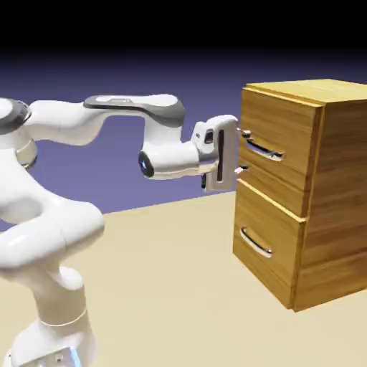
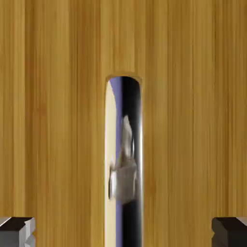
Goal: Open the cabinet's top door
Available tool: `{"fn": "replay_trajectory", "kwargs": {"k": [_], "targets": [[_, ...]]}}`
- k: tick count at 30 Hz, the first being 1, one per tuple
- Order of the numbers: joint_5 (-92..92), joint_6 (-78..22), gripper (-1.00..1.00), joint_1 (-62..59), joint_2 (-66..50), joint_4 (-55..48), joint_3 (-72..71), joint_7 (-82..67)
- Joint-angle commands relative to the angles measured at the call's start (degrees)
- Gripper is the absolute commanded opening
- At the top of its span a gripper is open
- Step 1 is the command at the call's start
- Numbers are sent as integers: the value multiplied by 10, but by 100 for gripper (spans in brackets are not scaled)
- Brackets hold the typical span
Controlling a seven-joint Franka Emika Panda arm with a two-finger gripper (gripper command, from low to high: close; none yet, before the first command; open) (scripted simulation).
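Exterior view, left to right: white arm (image 1: 43, 215) reaching level toward 3 o'clock; gripper (image 1: 243, 151) released, fingers spread wide either side of the silver handle (image 1: 262, 150), gripping nothing; top door (image 1: 276, 154) flush with the cabinet (image 1: 337, 186), at 3 o'clock. Hand view: the handle runs between the fingertips (image 2: 17, 231).

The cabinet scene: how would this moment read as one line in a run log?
gripper: open, either side of the handle | top door: shut | cabinet: lower door shut | nothing held
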State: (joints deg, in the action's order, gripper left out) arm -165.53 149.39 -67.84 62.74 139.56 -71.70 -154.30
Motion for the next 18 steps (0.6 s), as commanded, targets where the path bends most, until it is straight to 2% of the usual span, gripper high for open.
{"fn": "replay_trajectory", "kwargs": {"k": [1, 2, 3, 18], "targets": [[-3, -2, 0, -19, -5, -16, -10, -1], [-5, -3, 0, -36, -9, -30, -19, -2], [-5, -3, -100, -36, -9, -30, -19, -2], [6, 65, -100, 255, 26, 163, 145, -67]]}}
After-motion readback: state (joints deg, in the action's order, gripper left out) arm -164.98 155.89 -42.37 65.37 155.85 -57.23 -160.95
